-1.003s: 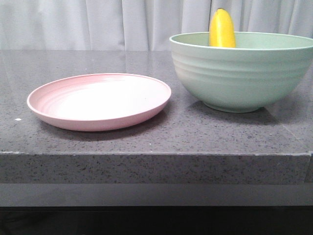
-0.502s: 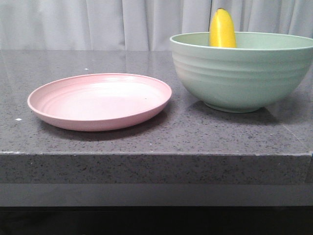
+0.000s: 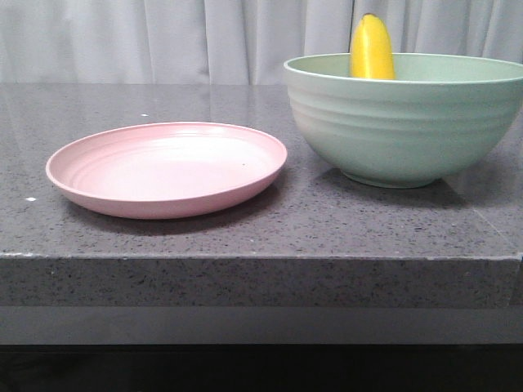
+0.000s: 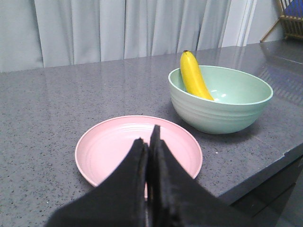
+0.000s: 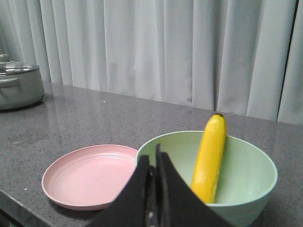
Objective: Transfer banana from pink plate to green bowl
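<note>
The yellow banana (image 3: pixel 372 47) stands leaning inside the green bowl (image 3: pixel 404 122) at the right of the counter; it also shows in the left wrist view (image 4: pixel 193 76) and the right wrist view (image 5: pixel 209 158). The pink plate (image 3: pixel 163 167) lies empty at the left. My left gripper (image 4: pixel 148 143) is shut and empty, held back above the plate's near side (image 4: pixel 109 146). My right gripper (image 5: pixel 152 158) is shut and empty, held back in front of the bowl (image 5: pixel 246 175). Neither gripper shows in the front view.
A grey speckled counter (image 3: pixel 261 229) carries both dishes, its front edge close to the plate and bowl. A metal pot with a glass lid (image 5: pixel 16 85) stands far off beyond the plate. White curtains hang behind.
</note>
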`<state>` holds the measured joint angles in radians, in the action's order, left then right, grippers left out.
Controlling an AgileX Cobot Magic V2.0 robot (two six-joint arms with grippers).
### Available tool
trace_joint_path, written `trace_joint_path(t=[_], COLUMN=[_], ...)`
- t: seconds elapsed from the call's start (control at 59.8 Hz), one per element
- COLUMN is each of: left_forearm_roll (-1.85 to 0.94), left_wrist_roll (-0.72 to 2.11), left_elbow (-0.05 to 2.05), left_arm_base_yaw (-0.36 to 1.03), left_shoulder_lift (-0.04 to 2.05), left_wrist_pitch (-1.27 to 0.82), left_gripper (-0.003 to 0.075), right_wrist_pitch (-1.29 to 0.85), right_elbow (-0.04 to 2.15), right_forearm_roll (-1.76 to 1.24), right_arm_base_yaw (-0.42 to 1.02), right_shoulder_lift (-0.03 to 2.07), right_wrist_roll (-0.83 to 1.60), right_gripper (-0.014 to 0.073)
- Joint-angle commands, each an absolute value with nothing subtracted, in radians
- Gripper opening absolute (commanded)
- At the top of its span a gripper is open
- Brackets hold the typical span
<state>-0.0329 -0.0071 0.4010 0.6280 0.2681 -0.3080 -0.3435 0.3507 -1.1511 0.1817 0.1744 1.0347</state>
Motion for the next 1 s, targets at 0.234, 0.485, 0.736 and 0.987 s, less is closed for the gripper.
trace_joint_path(t=[0.234,0.485,0.736,0.987], left_forearm_roll=[-0.023,-0.039,-0.111,-0.114], left_wrist_roll=[-0.018,-0.018,-0.018,-0.018], left_elbow=[0.33,0.138,0.009,-0.01], left_arm_base_yaw=[0.532,0.271,0.056,0.004], left_shoulder_lift=[0.17,-0.014,-0.025,-0.025], left_wrist_pitch=[-0.208,-0.208,-0.134,-0.112], left_gripper=[-0.002,-0.002,-0.002,-0.002], right_wrist_pitch=[-0.306,-0.306,-0.306,-0.306], right_elbow=[0.374,0.374,0.373,0.369], right_forearm_roll=[-1.179,-1.179,-1.179,-1.179], right_arm_base_yaw=[0.178,0.178,0.178,0.178], right_shoulder_lift=[0.183,0.183,0.183,0.183], right_wrist_roll=[1.046,1.046,1.046,1.046], right_gripper=[-0.0064,-0.0064,-0.0064,-0.0064])
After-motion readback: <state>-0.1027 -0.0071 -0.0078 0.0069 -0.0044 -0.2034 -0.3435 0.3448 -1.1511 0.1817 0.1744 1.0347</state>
